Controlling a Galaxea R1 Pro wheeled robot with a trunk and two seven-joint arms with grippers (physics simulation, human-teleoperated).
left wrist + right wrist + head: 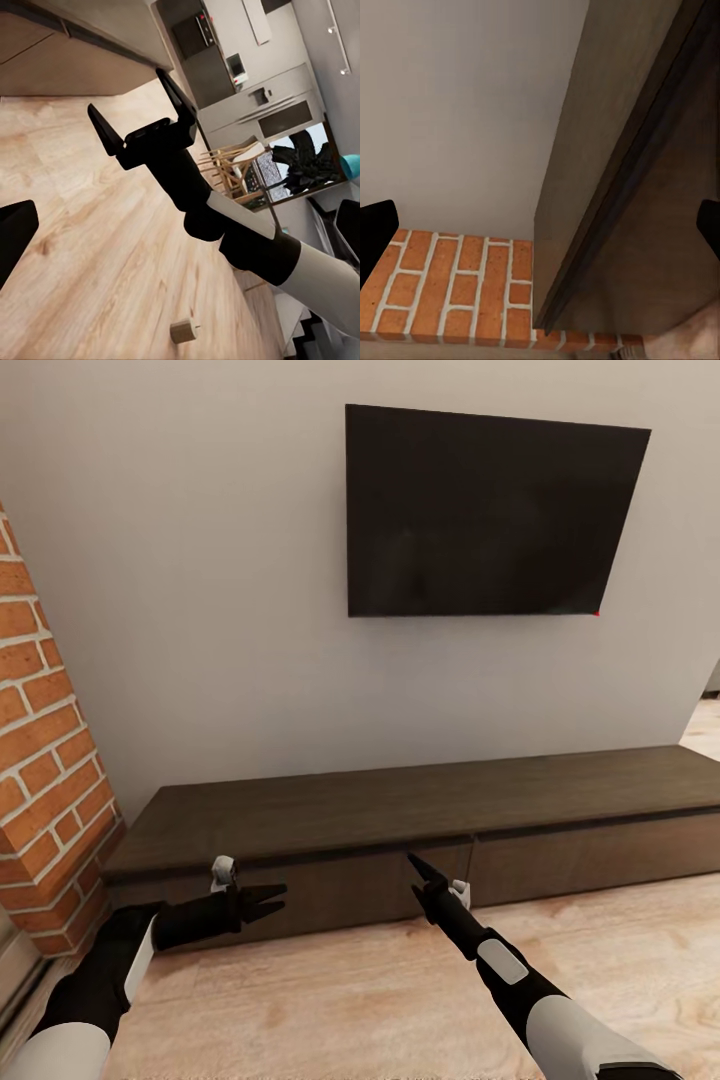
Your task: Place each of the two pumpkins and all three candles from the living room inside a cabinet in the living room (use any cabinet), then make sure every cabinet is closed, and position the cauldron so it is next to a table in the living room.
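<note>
Two black-and-white robot arms reach forward over a pale wood floor (400, 980) toward the cabinet (420, 805), a long, low dark-brown unit with a flat top and plain front panels standing against a grey wall (200, 610). On the left, the left gripper (272, 900) hovers just in front of the cabinet's lower front near its end, its jaws spread wide; on the right, the right gripper (412, 860) points up at the front panel close to a seam between panels, and the left wrist view shows this right gripper (142, 97) with its jaws spread wide, one fingertip close under the cabinet's top edge. Both grippers hold nothing. A dark flat-screen television (490, 510) hangs on the wall above the cabinet. A red brick column (45, 760) rises at the cabinet's left end, and the right wrist view looks along the cabinet (615, 165) toward that brick (457, 285). Beyond the right arm, the left wrist view takes in grey kitchen units (255, 97), wooden chairs (229, 169) and a small tan block (182, 330) lying on the floor.
</note>
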